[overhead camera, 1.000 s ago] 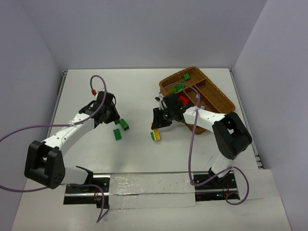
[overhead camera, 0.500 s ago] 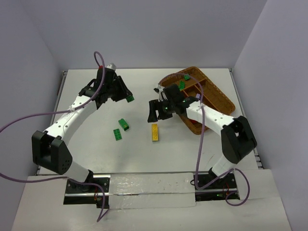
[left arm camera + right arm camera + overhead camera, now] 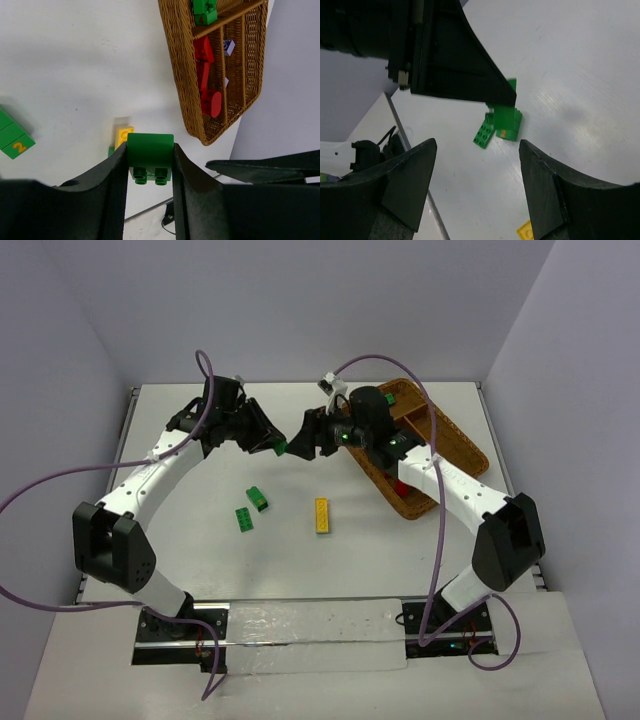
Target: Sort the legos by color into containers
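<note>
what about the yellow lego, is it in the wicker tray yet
No, the yellow lego lies flat on the table, apart from the wicker tray.

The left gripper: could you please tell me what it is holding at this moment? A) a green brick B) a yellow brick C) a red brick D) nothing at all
A: in the left wrist view the left gripper is clamped on a green brick, while the yellow brick lies loose on the table.
</note>
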